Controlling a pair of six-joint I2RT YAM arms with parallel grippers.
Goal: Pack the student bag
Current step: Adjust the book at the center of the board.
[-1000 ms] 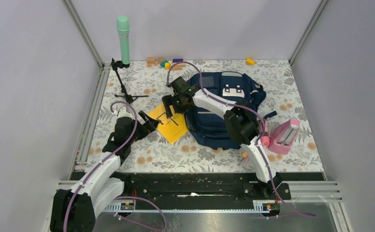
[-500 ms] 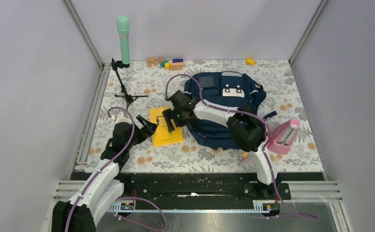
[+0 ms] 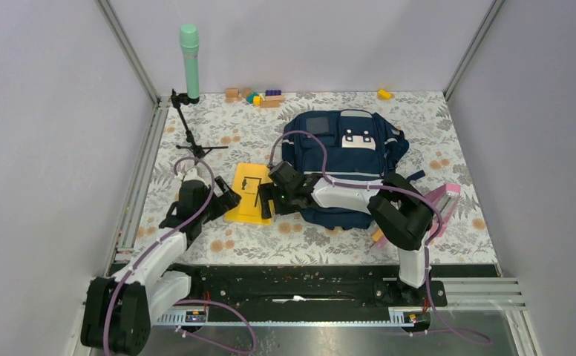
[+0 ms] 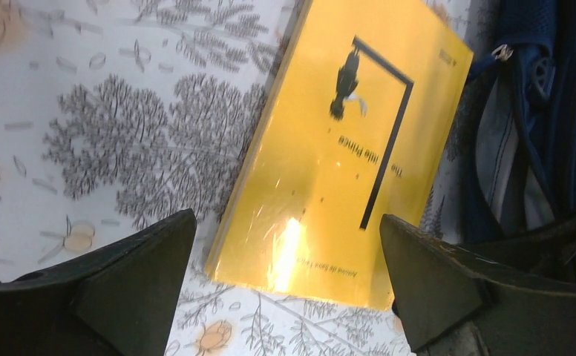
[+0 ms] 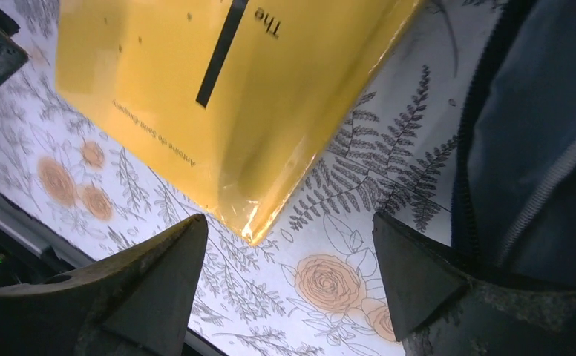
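The student bag [image 3: 344, 159], a navy backpack with a white patch, lies flat in the middle of the flowered table; its blue edge and zip show in the left wrist view [image 4: 552, 111] and the right wrist view [image 5: 537, 133]. A yellow book [image 3: 246, 194] lies flat just left of it. My left gripper [image 3: 229, 200] is open at the book's left side, with the book's near edge [image 4: 344, 148] between its spread fingers [image 4: 285, 222]. My right gripper [image 3: 268, 202] is open at the book's right near corner [image 5: 218, 89], low over the cloth [image 5: 289, 226], holding nothing.
A green cylinder [image 3: 189, 59] stands on a black tripod [image 3: 190, 137] at the back left. Small coloured blocks [image 3: 259, 96] and a yellow block [image 3: 384, 94] lie along the back wall. A pink case [image 3: 442, 202] sits right of the bag, partly behind my right arm.
The book has turned from slanted to nearly square and slid toward the near edge. My right gripper has moved nearer along the book's right side; the left gripper has shifted only slightly.
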